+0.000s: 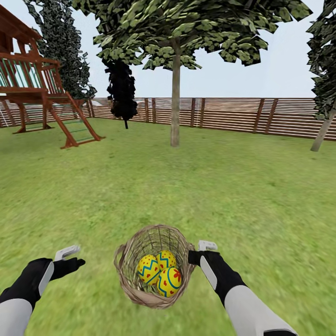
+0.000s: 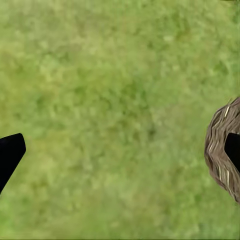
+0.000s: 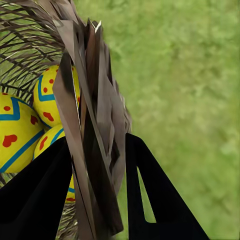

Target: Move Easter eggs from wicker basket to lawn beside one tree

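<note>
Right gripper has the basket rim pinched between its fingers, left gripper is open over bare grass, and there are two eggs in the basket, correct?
Not quite: the wicker basket holds three Easter eggs, not two, as the head view shows. The rest stands: the right gripper pinches the rim, and the left gripper is open over the lawn.

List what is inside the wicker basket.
Three Easter eggs lie inside the wicker basket, yellow with blue zigzags and red marks, bunched together. Their undersides and the basket floor are covered. The right gripper straddles the basket wall, one finger inside, one outside.
</note>
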